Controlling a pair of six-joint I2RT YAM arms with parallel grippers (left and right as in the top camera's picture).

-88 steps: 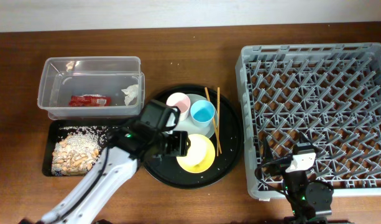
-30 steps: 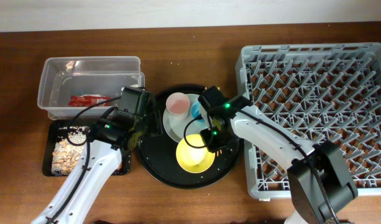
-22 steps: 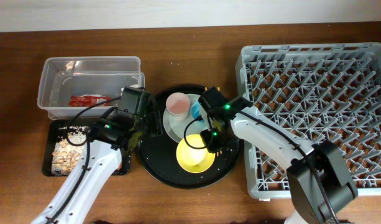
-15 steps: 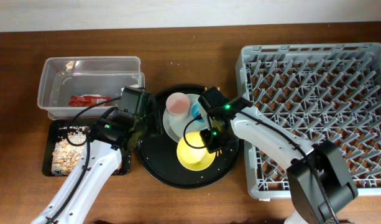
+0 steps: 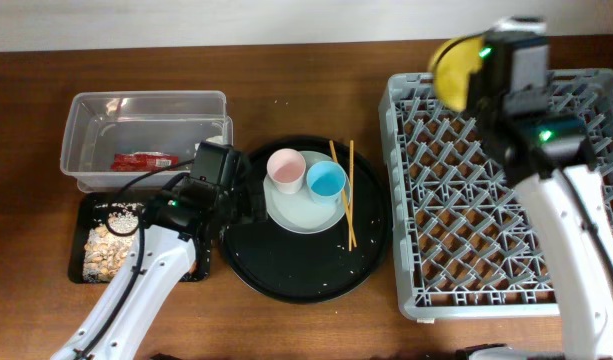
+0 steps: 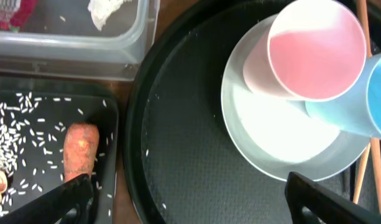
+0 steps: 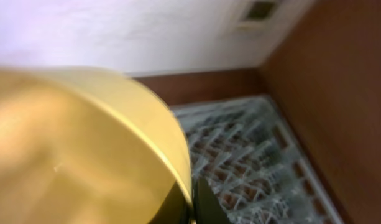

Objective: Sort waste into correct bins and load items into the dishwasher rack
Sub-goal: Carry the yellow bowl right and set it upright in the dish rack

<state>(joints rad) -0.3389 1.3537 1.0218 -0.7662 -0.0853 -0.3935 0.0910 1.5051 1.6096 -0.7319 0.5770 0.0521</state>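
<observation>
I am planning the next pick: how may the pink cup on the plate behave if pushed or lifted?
The pink cup looks like thin plastic, so probably light and stiff. It stands upright, open end up, on the smooth plate, so a side push may slide it. The blue cup is right beside it and could get knocked.

- yellow bowl (image 5: 451, 72): tilted on edge, top right, over the grey rack (image 5: 446, 200) corner
- pink cup (image 5: 286, 168), blue cup (image 5: 327, 181): upright on pale plate (image 5: 296, 212), centre
- red wrapper (image 5: 144, 160): flat in clear tub (image 5: 146, 97), upper left
</observation>
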